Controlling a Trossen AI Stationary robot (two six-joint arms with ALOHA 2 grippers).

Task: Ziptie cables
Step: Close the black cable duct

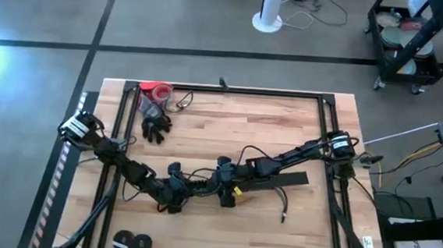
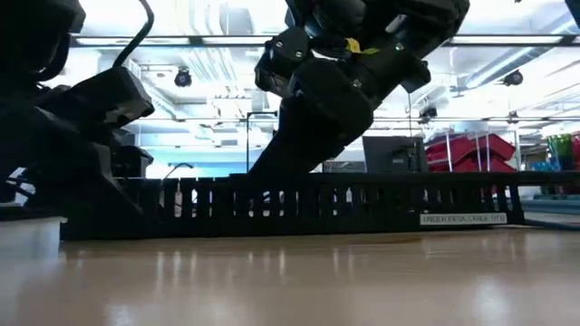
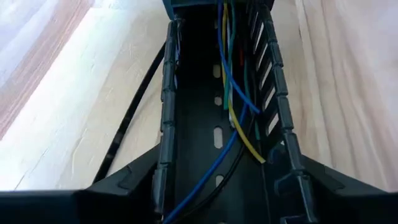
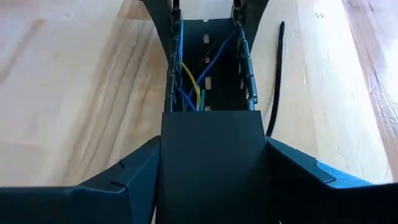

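Your main risk sits at the lower centre of the high view, where both grippers meet over the slotted black duct (image 1: 201, 187). The left gripper (image 1: 176, 191) comes in from the left and the right gripper (image 1: 225, 183) from the right, with very little room between them. Drive either one further along the duct and the two will likely knock together.

The cables (image 3: 233, 93) lie loose inside the duct, blue, yellow and green strands running along its floor in both wrist views. One yellow strand bends toward the comb wall. A careless pull could drag it through a slot or lift the whole bundle out of the channel.

The left jaws straddle the duct and appear closed, gripping its side walls. In the right wrist view a plain black piece, which I cannot identify for sure, fills the gap between the right jaws; they appear clenched on it. It blocks your sight of the cables (image 4: 189, 93) beneath.

A thin black strip (image 4: 275, 81) lies on the worktop (image 1: 284, 128) just beside the duct and could snag.

You have open room in the upper middle of the worktop. The black frame rail (image 1: 232, 89) bounds it at the top and sides, and the red roll (image 1: 156, 92) and black glove (image 1: 156, 125) occupy the upper left.
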